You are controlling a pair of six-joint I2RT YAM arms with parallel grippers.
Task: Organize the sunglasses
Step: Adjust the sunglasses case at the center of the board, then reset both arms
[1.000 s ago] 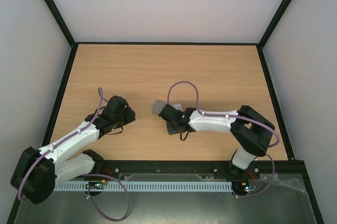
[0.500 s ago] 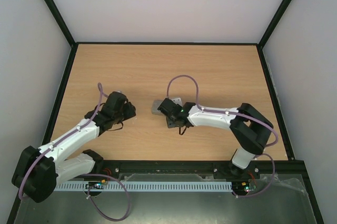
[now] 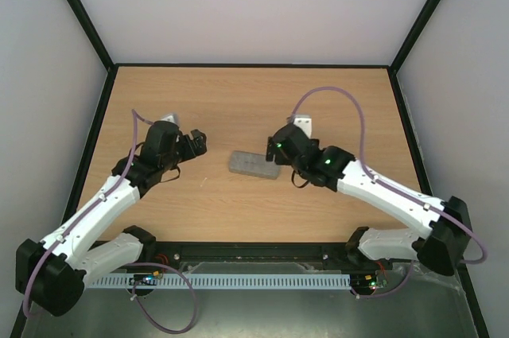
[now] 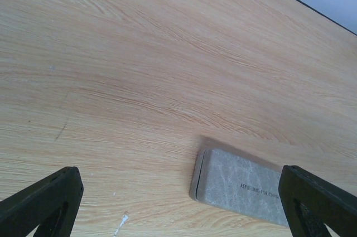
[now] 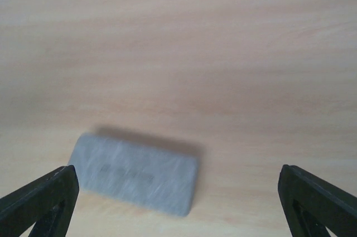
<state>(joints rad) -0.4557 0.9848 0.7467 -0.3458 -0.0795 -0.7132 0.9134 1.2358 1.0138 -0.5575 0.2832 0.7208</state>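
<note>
Grey case flat on wood-grain bench, one black claw on either side of it.
Left claw (image 3: 194, 144): blunt matte black fingers (image 4: 42, 203) spread wide, nothing between them. Right claw (image 3: 275, 149): likewise spread wide and empty, just beside the case's right end. Case (image 3: 253, 163): rectangular slab with rounded corners, mottled stone-grey surface, a small dark printed line on the lid and a seam at one end; it lies between the claws. Bench (image 3: 334, 103): pale laminate, flowing grain. Sunglasses: not in view, place cannot be told.

grey case (image 3: 253, 163) by right gripper (image 3: 276, 147), mid table (image 3: 342, 99)
</note>
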